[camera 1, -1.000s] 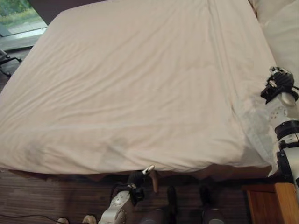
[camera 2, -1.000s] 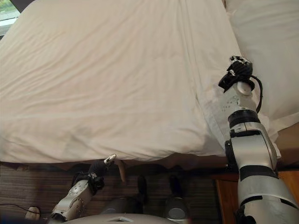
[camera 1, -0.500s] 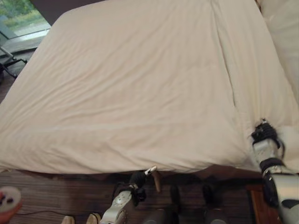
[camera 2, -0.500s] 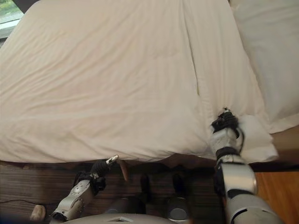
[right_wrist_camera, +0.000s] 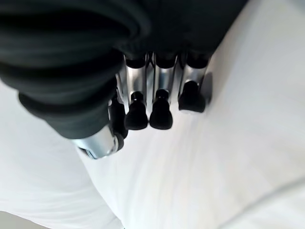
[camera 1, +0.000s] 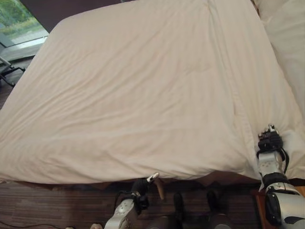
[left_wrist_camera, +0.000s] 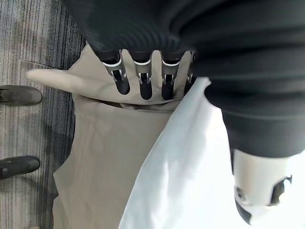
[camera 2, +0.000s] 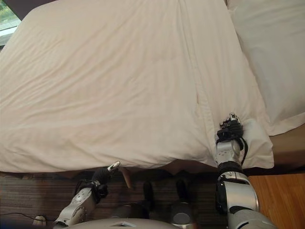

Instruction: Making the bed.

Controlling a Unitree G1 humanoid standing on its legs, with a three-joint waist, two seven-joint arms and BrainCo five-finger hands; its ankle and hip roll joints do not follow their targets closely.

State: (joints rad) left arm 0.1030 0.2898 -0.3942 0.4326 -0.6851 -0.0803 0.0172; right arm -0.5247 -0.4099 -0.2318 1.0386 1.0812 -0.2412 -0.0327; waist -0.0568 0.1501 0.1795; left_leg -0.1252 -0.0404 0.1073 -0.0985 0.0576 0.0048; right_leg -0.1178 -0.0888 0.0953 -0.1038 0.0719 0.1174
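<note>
A cream duvet (camera 1: pixel 143 95) lies spread over the bed, smooth with faint creases. A white sheet (camera 2: pixel 257 148) runs along the bed's right side to the near right corner, next to a white pillow (camera 2: pixel 271 57). My right hand (camera 2: pixel 230 130) rests on that corner, fingers (right_wrist_camera: pixel 157 112) curled with their tips and the thumb down in the white cloth. My left hand (camera 1: pixel 141 185) hangs low under the duvet's near edge. Its fingers (left_wrist_camera: pixel 143 83) are straight over the beige bed skirt (left_wrist_camera: pixel 105 157), holding nothing.
A wooden nightstand (camera 2: pixel 281 195) stands at the near right, close to my right arm. Dark striped carpet (camera 1: pixel 47 205) runs along the bed's near edge. A window (camera 1: pixel 19 19) and a chair leg (camera 1: pixel 7 71) are at the far left.
My right hand has come down from beside the pillow to the near right corner, and the white sheet now lies in folds there. The camera shifted slightly. The left hand stayed put.
</note>
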